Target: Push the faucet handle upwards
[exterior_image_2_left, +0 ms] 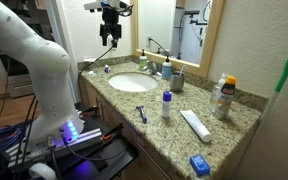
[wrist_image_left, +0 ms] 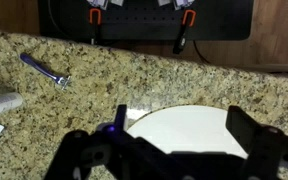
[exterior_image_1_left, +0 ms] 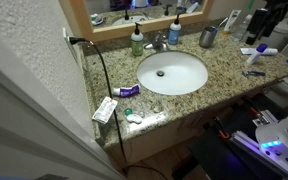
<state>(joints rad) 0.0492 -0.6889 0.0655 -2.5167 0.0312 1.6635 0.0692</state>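
Note:
The faucet handle (exterior_image_1_left: 160, 38) is a small silver lever on the short chrome faucet behind the oval white sink (exterior_image_1_left: 172, 72), which also shows in an exterior view (exterior_image_2_left: 134, 82). My gripper (exterior_image_2_left: 109, 38) hangs high above the sink; it also shows in an exterior view (exterior_image_1_left: 262, 28). In the wrist view the gripper (wrist_image_left: 184, 135) is open and empty, its two dark fingers framing part of the white sink rim (wrist_image_left: 184, 118) far below. The handle is out of the wrist view.
A green soap bottle (exterior_image_1_left: 137, 40), a blue bottle (exterior_image_1_left: 174, 30) and a grey cup (exterior_image_1_left: 208, 37) flank the faucet. A razor (wrist_image_left: 46, 70) and a white tube (wrist_image_left: 4, 103) lie on the granite. A toothpaste tube (exterior_image_2_left: 195, 124) lies to the left of the sink.

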